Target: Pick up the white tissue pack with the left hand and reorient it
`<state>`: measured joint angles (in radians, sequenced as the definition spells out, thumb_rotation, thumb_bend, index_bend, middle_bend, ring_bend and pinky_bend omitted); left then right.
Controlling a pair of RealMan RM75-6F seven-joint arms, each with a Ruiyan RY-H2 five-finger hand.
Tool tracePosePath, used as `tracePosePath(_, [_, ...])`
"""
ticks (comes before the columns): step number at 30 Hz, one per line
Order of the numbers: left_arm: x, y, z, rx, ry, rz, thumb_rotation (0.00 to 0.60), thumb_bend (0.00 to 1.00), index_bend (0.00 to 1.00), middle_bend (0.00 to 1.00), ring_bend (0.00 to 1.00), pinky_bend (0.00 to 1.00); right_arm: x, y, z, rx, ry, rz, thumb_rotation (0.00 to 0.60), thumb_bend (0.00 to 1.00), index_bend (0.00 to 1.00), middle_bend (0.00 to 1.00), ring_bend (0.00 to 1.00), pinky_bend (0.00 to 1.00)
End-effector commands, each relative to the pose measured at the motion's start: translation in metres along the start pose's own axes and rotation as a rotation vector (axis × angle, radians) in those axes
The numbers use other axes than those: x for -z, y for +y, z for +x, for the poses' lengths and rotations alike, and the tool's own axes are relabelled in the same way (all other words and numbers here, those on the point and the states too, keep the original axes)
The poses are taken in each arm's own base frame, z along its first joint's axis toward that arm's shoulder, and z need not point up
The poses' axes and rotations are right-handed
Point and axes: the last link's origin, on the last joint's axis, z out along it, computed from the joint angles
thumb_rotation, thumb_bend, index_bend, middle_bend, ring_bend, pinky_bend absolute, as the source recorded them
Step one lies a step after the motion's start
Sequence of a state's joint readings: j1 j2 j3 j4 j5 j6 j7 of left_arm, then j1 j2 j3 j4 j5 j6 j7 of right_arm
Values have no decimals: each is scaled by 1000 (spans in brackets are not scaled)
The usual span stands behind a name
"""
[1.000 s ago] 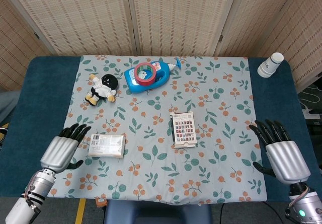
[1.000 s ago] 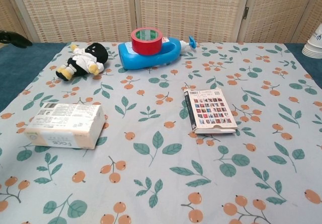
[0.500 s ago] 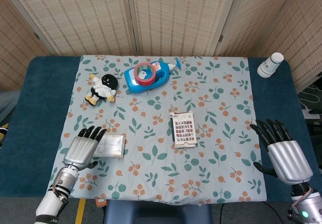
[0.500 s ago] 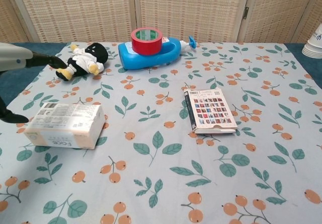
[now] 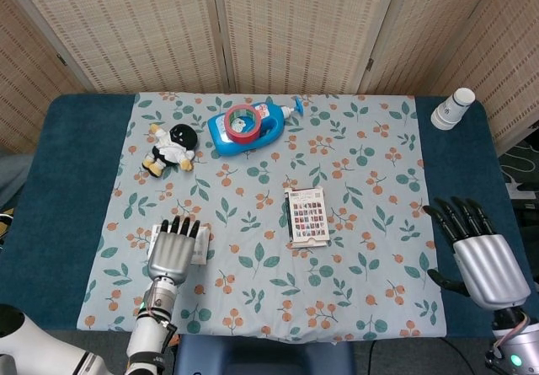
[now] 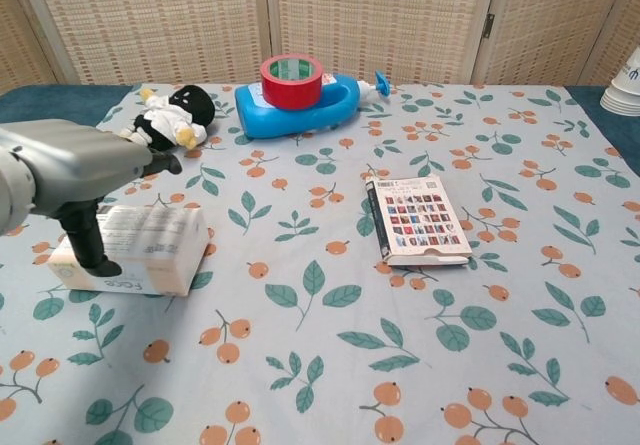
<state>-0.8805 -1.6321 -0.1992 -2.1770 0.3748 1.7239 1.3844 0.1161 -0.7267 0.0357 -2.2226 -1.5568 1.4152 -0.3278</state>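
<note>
The white tissue pack lies flat on the floral cloth at the front left; in the head view only its edges show around my left hand. My left hand hovers right over the pack, palm down, fingers stretched out and apart, thumb hanging down in front of the pack. It holds nothing that I can see. My right hand rests open over the blue table edge at the far right, away from everything.
A card box lies mid-cloth. At the back are a blue bottle with a red tape roll on it, and a plush doll. Stacked paper cups stand back right.
My left hand has swung rightward from the cloth's left edge to a spot directly above the tissue pack. The pack and my right hand have stayed put.
</note>
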Motion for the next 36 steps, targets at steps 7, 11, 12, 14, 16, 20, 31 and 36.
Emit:
tracePosePath(7, [-12,31,-3,-25,-31,15,600,192,0,51,0,116,0,0,0,-5,-2,2,600,115,130,59,0,43])
tracePosePath(11, [-21,34,-6,-39,-37,37,600,192,0,55,0,116,0,0,1,-7,-1,3,600,114,130,60,0,43])
tracePosePath(12, [-23,34,-7,-39,-40,46,600,192,0,58,0,116,0,1,1,-9,0,2,600,115,130,59,0,43])
tracePosePath(14, [-26,35,-7,-45,-43,55,600,192,0,61,0,116,0,1,1,-9,-1,0,600,115,130,60,0,43])
tracePosePath(16, [-27,36,-9,-52,-46,58,600,192,0,63,0,116,-1,2,1,-10,-3,-1,600,115,130,60,0,43])
tracePosePath(20, [-31,37,-12,-53,-60,65,600,191,0,68,0,116,-1,2,1,-11,-2,-3,600,114,130,60,0,43])
tracePosePath(31, [-38,48,-13,-89,-47,60,600,192,0,83,0,116,-1,2,2,-11,-2,-7,600,115,130,60,0,43])
tracePosePath(36, [-46,45,-23,-110,-60,89,600,192,0,95,0,117,0,3,4,-13,0,-11,600,115,130,59,0,43])
